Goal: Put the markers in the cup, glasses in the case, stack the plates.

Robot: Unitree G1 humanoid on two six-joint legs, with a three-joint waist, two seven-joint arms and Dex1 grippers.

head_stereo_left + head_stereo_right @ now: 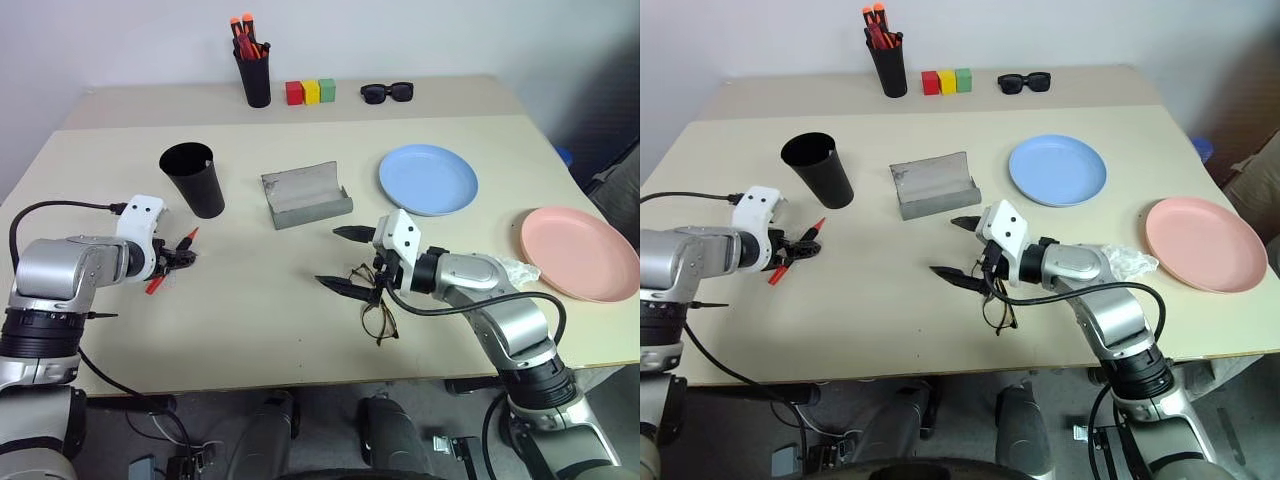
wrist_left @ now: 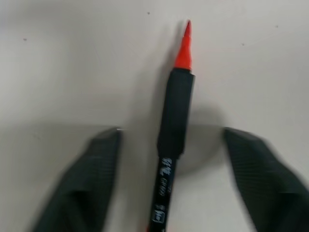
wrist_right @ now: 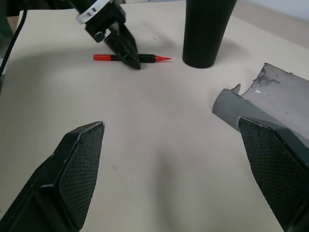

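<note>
Your left pincer (image 1: pixel 180 262) is straddling the slim red-and-black marker with the red tip (image 2: pixel 170 135) lying flat on the beige worktop (image 1: pixel 250 300), just in front of the wide tapered matte black plastic cup (image 1: pixel 193 179). Its fingers (image 2: pixel 89 179) are standing apart on either side of the barrel, not yet pinching it. Expect a light, stiff, smooth pen that may roll or slip; take it across the black grip section, near the middle. Your right pincer (image 1: pixel 345 262) is hanging spread wide, holding nothing, over the thin dark wire-framed glasses (image 1: pixel 376 310), which look fragile, near the open grey hard-shell case (image 1: pixel 305 196).
</note>
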